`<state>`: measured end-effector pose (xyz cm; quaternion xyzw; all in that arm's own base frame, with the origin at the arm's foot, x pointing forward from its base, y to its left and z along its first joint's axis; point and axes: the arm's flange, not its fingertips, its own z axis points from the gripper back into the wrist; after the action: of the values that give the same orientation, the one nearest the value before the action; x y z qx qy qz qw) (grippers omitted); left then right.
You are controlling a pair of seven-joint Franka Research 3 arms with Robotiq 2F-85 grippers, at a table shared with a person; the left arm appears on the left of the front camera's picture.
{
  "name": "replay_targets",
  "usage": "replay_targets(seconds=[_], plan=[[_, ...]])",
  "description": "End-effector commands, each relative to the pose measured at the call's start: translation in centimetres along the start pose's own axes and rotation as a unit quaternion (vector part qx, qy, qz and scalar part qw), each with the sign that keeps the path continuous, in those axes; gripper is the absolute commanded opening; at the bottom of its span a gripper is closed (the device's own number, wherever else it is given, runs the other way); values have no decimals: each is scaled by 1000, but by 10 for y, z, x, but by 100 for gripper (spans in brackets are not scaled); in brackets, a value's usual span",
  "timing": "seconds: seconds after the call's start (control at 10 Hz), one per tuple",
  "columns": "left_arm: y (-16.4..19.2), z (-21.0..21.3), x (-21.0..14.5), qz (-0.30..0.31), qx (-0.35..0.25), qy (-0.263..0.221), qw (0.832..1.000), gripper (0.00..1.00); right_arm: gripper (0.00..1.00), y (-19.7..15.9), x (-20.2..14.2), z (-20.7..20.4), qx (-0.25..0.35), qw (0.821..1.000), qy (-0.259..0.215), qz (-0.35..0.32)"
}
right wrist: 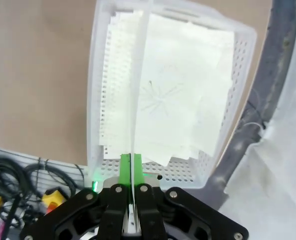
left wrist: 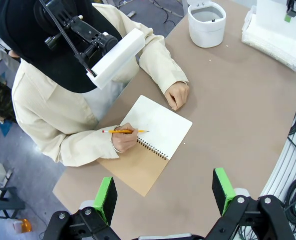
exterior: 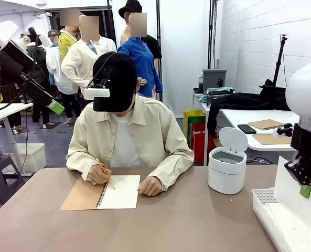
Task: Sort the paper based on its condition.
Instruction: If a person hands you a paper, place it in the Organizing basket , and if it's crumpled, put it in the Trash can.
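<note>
Front view: the right gripper [exterior: 305,189] is pinched on the top edge of a white sheet [exterior: 290,198]. The sheet hangs flat straight down from it, with the lattice basket [exterior: 265,211] right underneath. The lidded bin [exterior: 227,164] sits off to the gripper's side toward the middle of the table, near the basket but apart from it. The left gripper [exterior: 54,107] is up high, well apart from all that.

Left wrist view: the left gripper [left wrist: 164,192] has its pads wide apart with nothing between them. Below and ahead of it is the open notebook [left wrist: 162,125], where the person's hand [left wrist: 124,141] is working with a pencil [left wrist: 133,131]. There's no loose page near it, so the right arm looks like the one with the move.

Right wrist view: the jaws are clamped together on the sheet, seen edge-on as a thin line along the basket's long axis. More paper [right wrist: 182,100] lies flat directly below, one page sketched on. It looks like a plain straight drop, though the sheet hangs closer to one long wall [right wrist: 100,100] than the other.
</note>
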<state>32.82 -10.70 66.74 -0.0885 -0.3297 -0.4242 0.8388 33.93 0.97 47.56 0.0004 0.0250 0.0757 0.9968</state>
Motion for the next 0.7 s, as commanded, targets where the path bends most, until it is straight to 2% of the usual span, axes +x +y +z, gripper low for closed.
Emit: replay_targets(seconds=[0.0, 0.1, 0.6], plan=[[1, 0, 0, 2, 1, -2, 1000, 100, 0, 4, 5, -18, 4, 1000, 3, -11], [1, 0, 0, 2, 1, -2, 1000, 100, 0, 5, 10, -23, 3, 1000, -8, -17], [1, 0, 0, 2, 1, -2, 1000, 100, 0, 26, 28, -63, 33, 999, 14, -17]])
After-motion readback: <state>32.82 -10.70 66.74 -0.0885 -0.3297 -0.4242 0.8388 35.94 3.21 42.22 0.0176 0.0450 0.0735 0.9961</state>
